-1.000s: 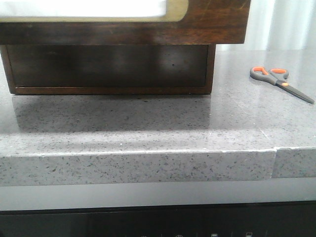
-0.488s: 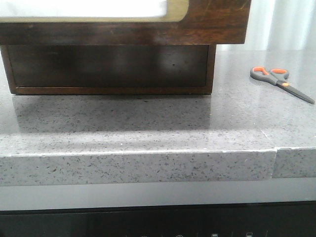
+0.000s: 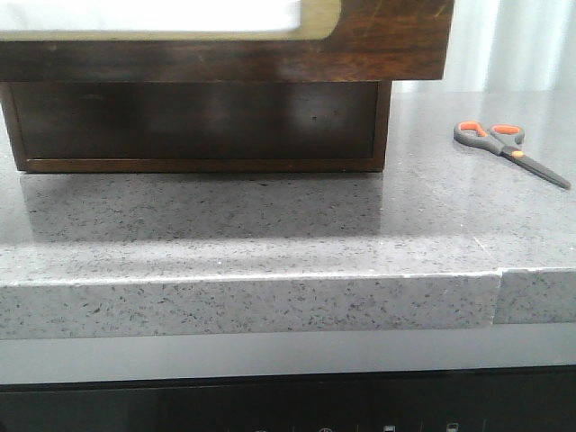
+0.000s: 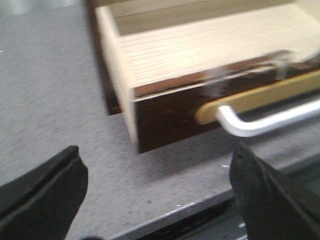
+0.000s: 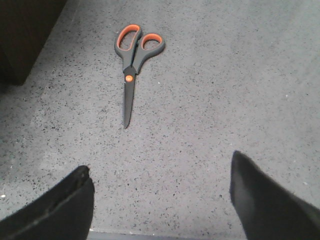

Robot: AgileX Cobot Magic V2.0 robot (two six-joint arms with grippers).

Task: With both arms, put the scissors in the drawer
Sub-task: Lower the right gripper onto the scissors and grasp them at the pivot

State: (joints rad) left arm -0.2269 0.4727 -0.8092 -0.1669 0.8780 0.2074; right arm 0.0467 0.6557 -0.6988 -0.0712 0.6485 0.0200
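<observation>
Scissors (image 3: 509,150), small, with dark grey handles lined in orange and closed grey blades, lying flat at the right of the front view on the speckled grey stone counter (image 3: 270,234), handles toward the upper left, blade tips pointing to the lower right; well apart from the dark brown scratched wooden drawer (image 3: 360,36), filling the upper left of that frame with its front, cream plate and white-looking handle and jutting forward over the dark brown wooden cabinet box (image 3: 198,126) beneath; no arm or gripper showing in the front view. Same scissors (image 5: 132,62) seen in the upper left part of the right wrist view, orange-lined loops uppermost in the frame, blades closed and running straight down toward the frame's middle; resting on bare counter, touching nothing; right gripper (image 5: 160,200) at the bottom of the frame, its two black fingers (image 5: 55,210) spread wide and holding nothing, clear of the scissors. Drawer (image 4: 165,112) pulled open in the blurred left wrist view, occupying the upper and right part of the frame; pale wooden interior (image 4: 200,45) exposed and looking bare where visible; curved silver metal handle (image 4: 265,120) on the front at the right of the frame; left gripper (image 4: 160,200) at the bottom edge, black fingers (image 4: 45,195) wide apart, gripping nothing, apart from the drawer front and handle.
</observation>
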